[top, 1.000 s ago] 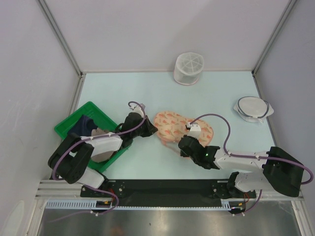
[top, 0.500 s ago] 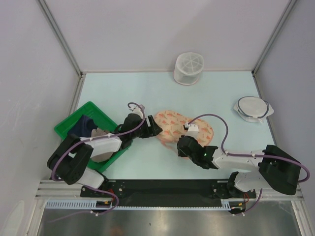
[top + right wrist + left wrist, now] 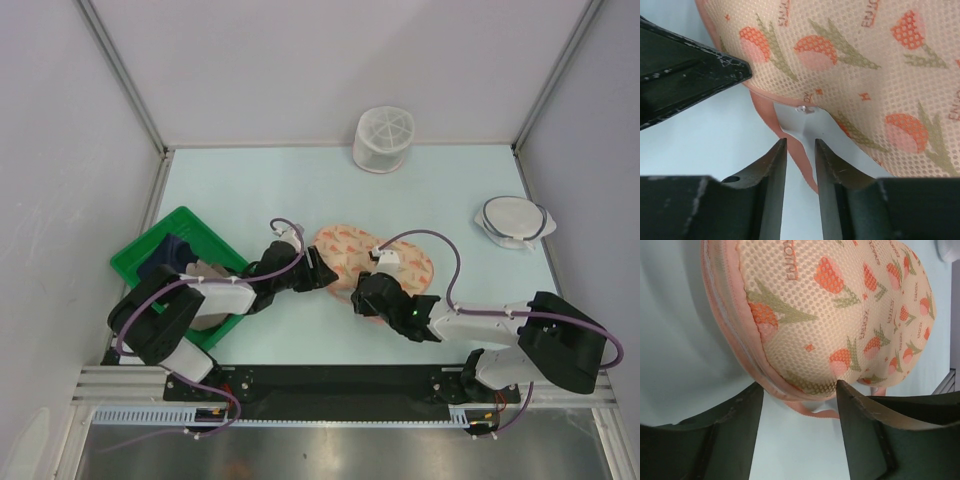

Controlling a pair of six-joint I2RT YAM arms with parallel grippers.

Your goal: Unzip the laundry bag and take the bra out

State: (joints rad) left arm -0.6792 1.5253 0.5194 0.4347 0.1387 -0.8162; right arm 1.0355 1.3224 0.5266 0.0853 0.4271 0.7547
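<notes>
The laundry bag (image 3: 378, 260), peach mesh with orange-red tulip print and pink edging, lies mid-table. My left gripper (image 3: 327, 274) is at its left end and stands open; in the left wrist view the bag's (image 3: 840, 315) rim sits just past the left gripper (image 3: 799, 390), with a pink loop (image 3: 810, 413) lying between the fingers, untouched. My right gripper (image 3: 357, 293) is at the bag's near-left edge, open by a narrow gap. In the right wrist view a pink strap (image 3: 799, 150) runs loose between the right gripper (image 3: 800, 145) fingers, below a small metal zip pull (image 3: 807, 109). The bra is hidden.
A green tray (image 3: 137, 258) with dark and tan cloths sits at the left, under my left arm. A white mesh cylinder (image 3: 383, 138) stands at the back. A flat white mesh disc (image 3: 512, 222) lies at the right. Grey walls enclose the table.
Both grippers were shut and now stand open. The left gripper has slid right toward the bag's end. The right gripper has shifted slightly left along the bag's edge.
</notes>
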